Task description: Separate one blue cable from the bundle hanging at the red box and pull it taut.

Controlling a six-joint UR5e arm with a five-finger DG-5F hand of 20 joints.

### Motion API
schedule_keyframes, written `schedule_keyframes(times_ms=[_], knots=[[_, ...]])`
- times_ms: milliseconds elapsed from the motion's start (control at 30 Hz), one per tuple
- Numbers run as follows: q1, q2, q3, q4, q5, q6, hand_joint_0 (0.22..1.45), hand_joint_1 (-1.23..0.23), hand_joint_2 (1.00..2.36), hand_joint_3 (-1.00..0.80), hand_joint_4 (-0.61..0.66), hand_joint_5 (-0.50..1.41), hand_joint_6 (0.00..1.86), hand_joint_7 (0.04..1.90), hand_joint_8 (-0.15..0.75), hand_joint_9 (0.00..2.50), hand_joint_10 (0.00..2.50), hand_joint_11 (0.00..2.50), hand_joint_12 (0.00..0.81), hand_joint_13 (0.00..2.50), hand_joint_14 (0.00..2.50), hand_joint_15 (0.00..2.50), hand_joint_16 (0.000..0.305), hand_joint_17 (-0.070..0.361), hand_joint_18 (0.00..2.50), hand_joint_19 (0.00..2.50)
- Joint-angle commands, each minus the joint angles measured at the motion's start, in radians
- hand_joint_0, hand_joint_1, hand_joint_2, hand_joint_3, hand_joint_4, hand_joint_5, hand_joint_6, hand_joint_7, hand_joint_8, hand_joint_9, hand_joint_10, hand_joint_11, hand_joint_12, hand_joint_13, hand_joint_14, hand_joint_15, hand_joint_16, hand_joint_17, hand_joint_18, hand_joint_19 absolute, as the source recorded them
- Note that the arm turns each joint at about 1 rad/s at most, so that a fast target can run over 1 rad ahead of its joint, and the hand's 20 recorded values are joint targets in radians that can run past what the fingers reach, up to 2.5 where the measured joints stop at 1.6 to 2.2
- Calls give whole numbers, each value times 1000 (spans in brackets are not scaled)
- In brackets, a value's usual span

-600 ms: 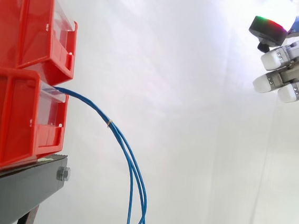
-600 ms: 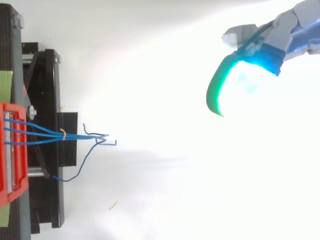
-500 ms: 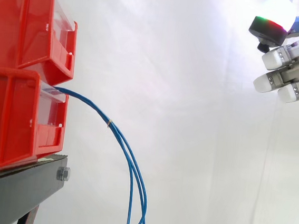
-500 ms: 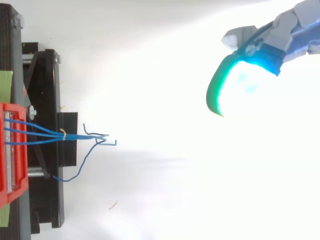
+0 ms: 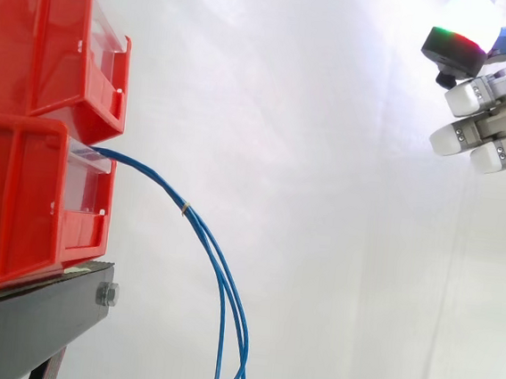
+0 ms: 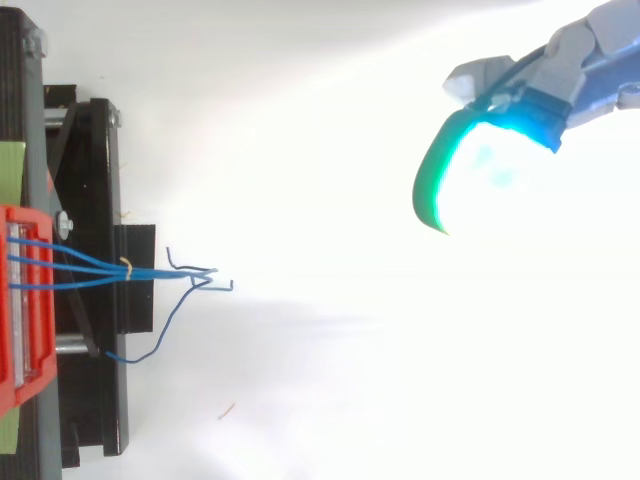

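Approach not begun: my hand (image 5: pixel 500 92) sits upper right, fingers loose, holding nothing.
I'd go in below the tie (image 5: pixel 185 207), where the blue cables (image 5: pixel 219 347) spread, pinching one strand only.

No legible text — no labels, nos.

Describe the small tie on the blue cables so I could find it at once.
Start at the two stacked red bins on the left. From the lower bin, blue cables arc out and droop. The tie is the yellowish band round them partway down, the only spot not blue.
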Motion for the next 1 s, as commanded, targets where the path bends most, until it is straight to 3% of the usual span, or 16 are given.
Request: schedule_keyframes(times_ms=[0,967], knots=[[0,0,0,0,0,0,402,-439,1000,-500,170,-247,502,759,279,352,4,192,366,125,0,48,55,124,0,26],[0,0,0,0,0,0,408,-438,1000,-500,174,-245,502,761,278,363,5,186,363,158,2,59,53,120,0,46]])
